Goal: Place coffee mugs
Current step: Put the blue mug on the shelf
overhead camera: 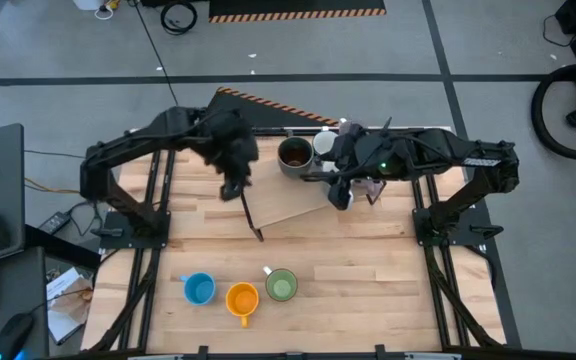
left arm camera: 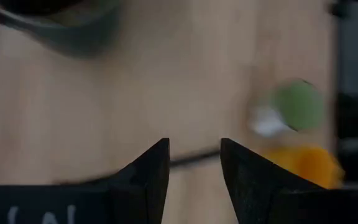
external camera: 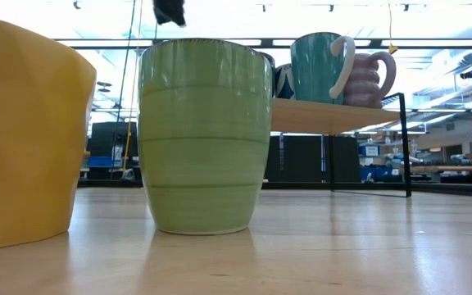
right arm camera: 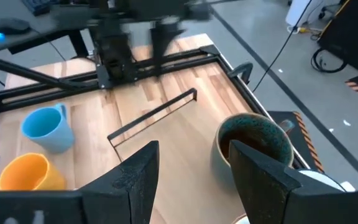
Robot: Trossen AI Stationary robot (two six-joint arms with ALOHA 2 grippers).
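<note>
Nearest the front edge of the bench, three coffee mugs stand upright in a short row: the blue mug to the left, the orange mug just beside it, the green mug to the right; in the low view the orange mug and the green mug loom close, near each other but apart.

Farther back a raised wooden shelf on thin black legs sits over the middle of the bench; the dark brown mug stands on its far part, with a white mug just beside it; the low view shows a teal mug and a lilac ribbed mug up on that shelf, handles to the right.

The left arm reaches in from the left side, its wrist bent downward over the shelf's left end; the left claw hangs above the boards, fingers spread and released, holding nothing; its own view looks down on bare wood with the green and orange mugs blurred beyond.

The right arm stretches in level from the right, above the shelf's right end; the right claw is likewise parted and empty, poised just beside the dark brown mug, not touching it.
</note>
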